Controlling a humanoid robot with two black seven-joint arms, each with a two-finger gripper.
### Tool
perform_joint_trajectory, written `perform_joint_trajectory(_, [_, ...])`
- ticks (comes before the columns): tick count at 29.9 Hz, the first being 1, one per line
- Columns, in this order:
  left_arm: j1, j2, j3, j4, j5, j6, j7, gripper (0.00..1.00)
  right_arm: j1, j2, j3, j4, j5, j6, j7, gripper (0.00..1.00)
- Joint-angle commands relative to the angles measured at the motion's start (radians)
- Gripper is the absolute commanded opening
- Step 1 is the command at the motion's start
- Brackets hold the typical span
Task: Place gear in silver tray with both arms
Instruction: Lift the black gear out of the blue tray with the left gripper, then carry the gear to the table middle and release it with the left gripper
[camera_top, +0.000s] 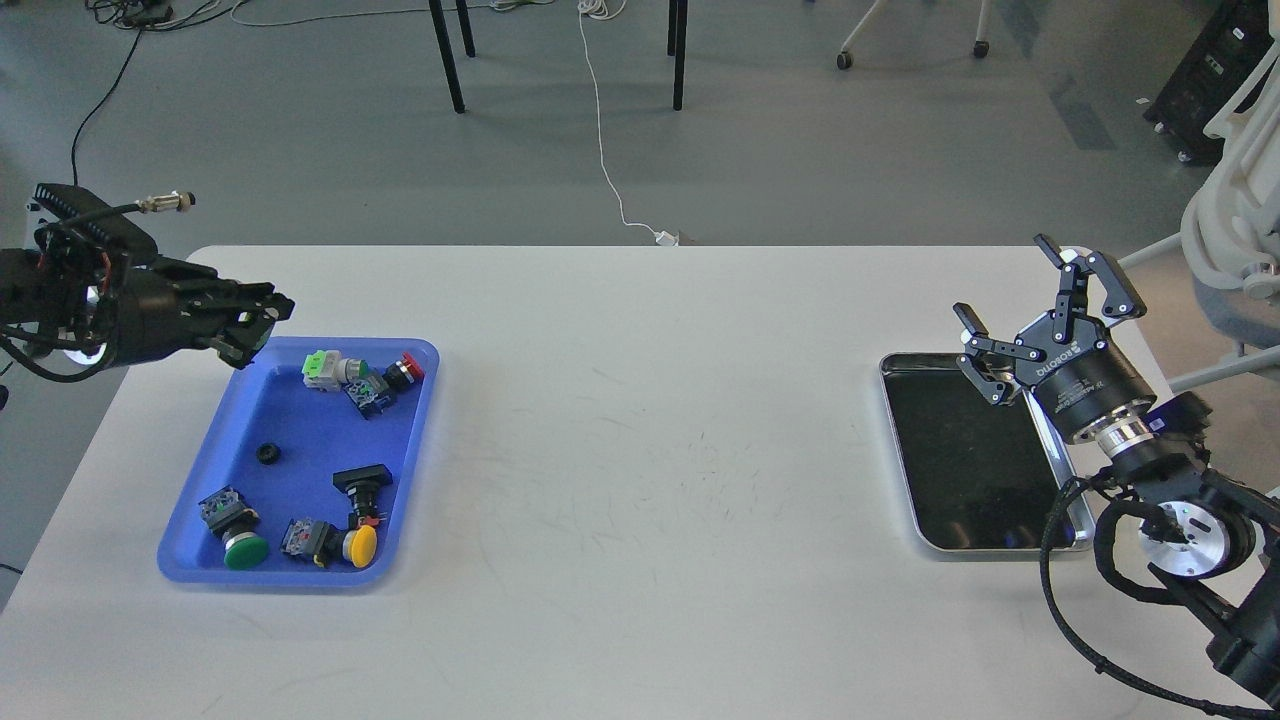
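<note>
A small black gear (267, 453) lies alone on the floor of the blue tray (300, 415) at the left. My left gripper (258, 328) hangs raised over the tray's far left corner, well above and behind the gear, its fingers drawn together with nothing visible between them. The silver tray (897, 440) lies at the right with a bare dark floor. My right gripper (1010, 315) is open and empty, held above the silver tray's far right corner.
The blue tray also holds several push-button switches: a green one (243, 550), a yellow one (359, 544), a red one (408, 368), and a black part (362, 482). The white table (650, 450) spans between the trays. An office chair (1235, 200) stands at the far right.
</note>
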Motion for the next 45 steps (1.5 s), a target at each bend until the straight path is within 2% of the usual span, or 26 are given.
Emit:
perform_joint_trajectory(1, [-0.059, -0.024, 0.001, -0.102, 0.028, -0.078, 0.000, 0.18, 0.000, 0.010, -0.002, -0.006, 0.000, 0.000, 0.000, 0.99])
perform_joint_trajectory(3, [-0.120, -0.140, 0.015, -0.110, 0.028, -0.167, 0.000, 0.18, 0.000, 0.011, -0.002, -0.006, 0.000, 0.000, 0.000, 1.00])
perform_joint_trajectory(5, [-0.168, -0.255, 0.049, -0.103, 0.028, -0.203, 0.000, 0.18, 0.002, 0.011, -0.002, -0.006, -0.002, 0.000, 0.000, 1.00])
perform_joint_trajectory(9, [-0.255, -0.404, 0.179, -0.058, 0.028, -0.203, 0.000, 0.18, 0.014, 0.004, -0.002, -0.003, -0.002, 0.000, 0.000, 1.00])
perform_joint_trajectory(12, [-0.310, -0.559, 0.280, 0.006, 0.028, -0.203, 0.000, 0.18, 0.043, -0.006, -0.003, -0.003, -0.003, 0.000, 0.000, 1.00])
perform_joint_trajectory(21, [-0.361, -0.856, 0.378, 0.198, 0.028, -0.203, 0.000, 0.18, 0.189, -0.056, -0.028, 0.017, -0.006, 0.000, 0.000, 1.00])
perform_joint_trajectory(24, [-0.369, -0.933, 0.417, 0.253, 0.028, -0.203, 0.000, 0.18, 0.276, -0.067, -0.090, 0.015, -0.008, 0.000, 0.000, 0.99])
perform_joint_trajectory(32, [-0.363, -0.947, 0.452, 0.313, 0.028, -0.203, 0.000, 0.19, 0.462, -0.066, -0.268, 0.006, -0.008, 0.000, 0.000, 1.00])
perform_joint_trajectory(45, [-0.334, -0.947, 0.497, 0.350, 0.028, -0.203, 0.000, 0.20, 0.548, -0.035, -0.381, -0.011, -0.008, 0.000, 0.000, 1.00])
